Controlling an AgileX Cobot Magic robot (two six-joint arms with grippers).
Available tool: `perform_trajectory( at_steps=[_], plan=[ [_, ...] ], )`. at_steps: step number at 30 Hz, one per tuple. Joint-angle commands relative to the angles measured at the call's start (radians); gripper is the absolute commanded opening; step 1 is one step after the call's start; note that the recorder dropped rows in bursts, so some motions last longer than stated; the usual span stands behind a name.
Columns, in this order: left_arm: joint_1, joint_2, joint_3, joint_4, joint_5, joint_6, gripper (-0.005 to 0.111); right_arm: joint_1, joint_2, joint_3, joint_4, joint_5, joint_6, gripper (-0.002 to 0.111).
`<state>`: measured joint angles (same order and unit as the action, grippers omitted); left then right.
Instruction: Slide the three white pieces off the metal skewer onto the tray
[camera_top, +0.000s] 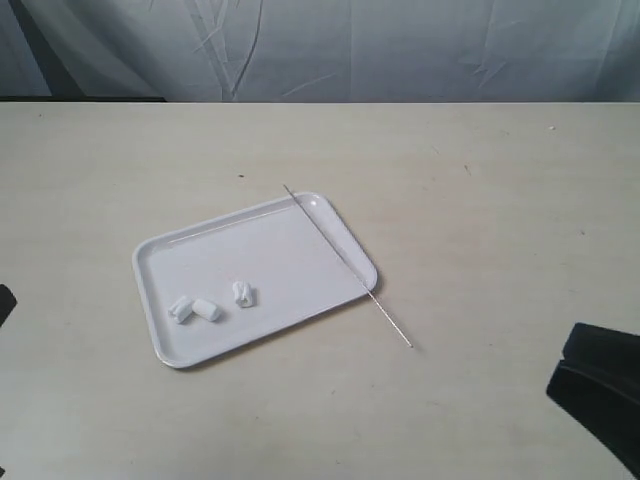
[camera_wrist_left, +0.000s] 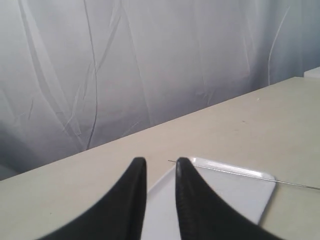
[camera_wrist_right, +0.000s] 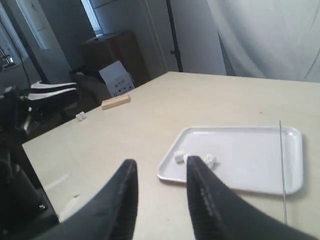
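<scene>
The white tray (camera_top: 270, 245) lies slanted on the beige table, left of the middle. The three white pieces rest loose on it near its front left corner: two side by side (camera_top: 180, 308) (camera_top: 207, 310) and one a little apart (camera_top: 243, 293). Bare of pieces, the metal skewer (camera_top: 345, 262) lies across the tray's right rim, its near end on the table. My left gripper (camera_wrist_left: 160, 162) is open and empty, well back from the tray (camera_wrist_left: 230, 192) and skewer (camera_wrist_left: 240, 173). My right gripper (camera_wrist_right: 161, 164) is open and empty too, hovering well to the right of the tray, away from the pieces (camera_wrist_right: 179, 157).
A grey curtain (camera_top: 320, 50) hangs behind the table's far edge. The right gripper shows as a dark shape (camera_top: 562, 360) at the front right corner. A wooden block (camera_wrist_right: 115, 101) and small white bits (camera_wrist_right: 80, 116) lie at the table's far side by the other arm (camera_wrist_right: 50, 92).
</scene>
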<state>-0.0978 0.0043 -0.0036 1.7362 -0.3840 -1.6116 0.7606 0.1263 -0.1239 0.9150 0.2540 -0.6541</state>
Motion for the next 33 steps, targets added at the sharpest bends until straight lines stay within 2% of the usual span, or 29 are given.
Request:
perform_trajectory(
  at_steps=[1, 3, 6, 11, 19, 24, 27, 33],
  plan=[
    [-0.003, -0.004, 0.004, 0.008, -0.022, -0.004, 0.021, -0.002, -0.005, 0.087, 0.015, -0.052, -0.006, 0.032],
    [-0.003, -0.004, 0.004, 0.008, -0.021, -0.004, 0.021, -0.002, -0.005, 0.124, 0.046, -0.070, -0.004, 0.032],
    [-0.003, -0.004, 0.004, 0.008, -0.021, -0.004, 0.021, -0.002, -0.005, 0.124, 0.032, 0.022, -0.002, 0.032],
    [-0.003, -0.004, 0.004, 0.008, -0.021, -0.004, 0.021, -0.002, -0.005, 0.124, -0.034, -0.079, -0.004, 0.032],
    [-0.003, -0.004, 0.004, 0.008, -0.021, -0.002, 0.021, -0.002, -0.005, 0.124, -0.045, -0.073, -0.002, 0.032],
    [-0.003, -0.004, 0.004, 0.008, -0.021, -0.002, 0.021, -0.011, -0.030, 0.124, -0.112, -0.133, -0.005, 0.032],
    [-0.003, -0.004, 0.004, 0.008, -0.021, -0.002, 0.021, -0.137, -0.103, 0.124, -0.121, -0.114, -0.005, 0.032],
    [-0.003, -0.004, 0.004, 0.008, -0.023, -0.003, 0.021, -0.562, -0.126, 0.124, -0.085, 0.025, -0.001, 0.032]
  ],
)
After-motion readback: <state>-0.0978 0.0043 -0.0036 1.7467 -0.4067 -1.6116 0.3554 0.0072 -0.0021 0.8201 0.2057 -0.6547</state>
